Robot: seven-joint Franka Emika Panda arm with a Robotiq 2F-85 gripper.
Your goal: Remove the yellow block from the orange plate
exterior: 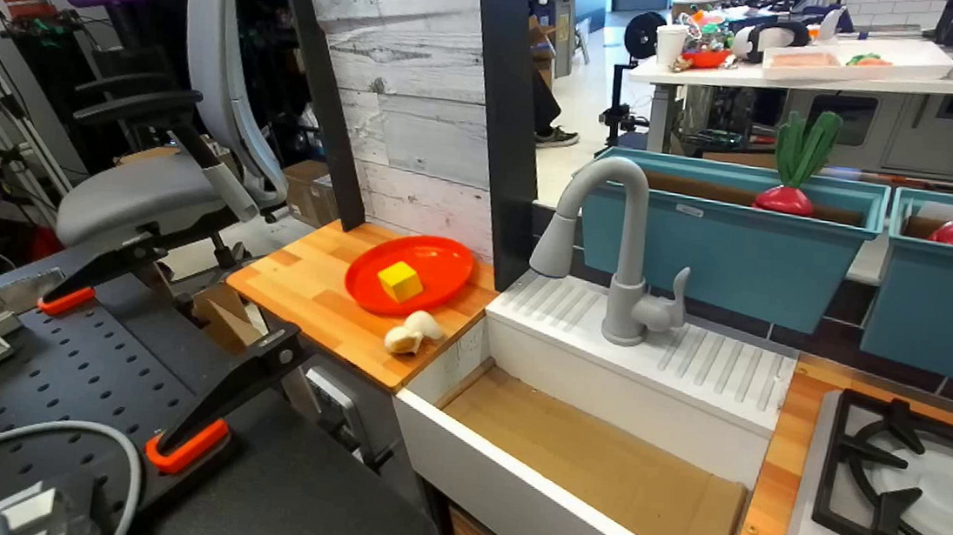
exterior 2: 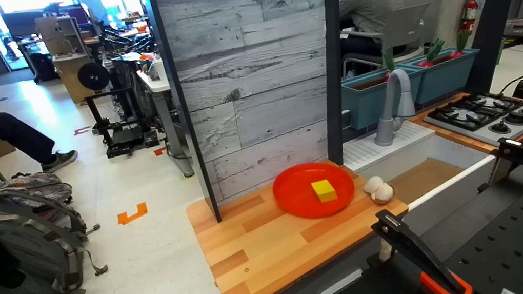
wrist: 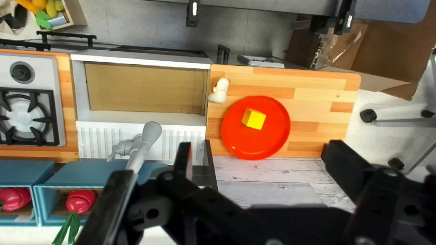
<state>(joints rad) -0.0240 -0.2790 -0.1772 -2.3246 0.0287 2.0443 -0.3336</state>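
Note:
The yellow block [exterior: 400,281] rests on the orange plate [exterior: 450,267] on the wooden counter. The block [exterior 2: 324,190] and the plate [exterior 2: 294,191] also show in the other exterior angle, with the block right of the plate's middle. In the wrist view the block [wrist: 253,119] lies near the middle of the plate [wrist: 252,144]. My gripper [wrist: 260,145] shows only in the wrist view. Its two black fingers are wide apart, with nothing held between them. It is above the scene and apart from the block and the plate.
A pale cream object [wrist: 219,90] lies beside the plate on the wooden counter [wrist: 320,92]. A white sink [exterior: 556,529] with a grey faucet [exterior: 630,230] adjoins the counter. A whitewashed panel [exterior 2: 257,80] with dark posts stands behind the plate. A stove [exterior: 924,520] lies beyond the sink.

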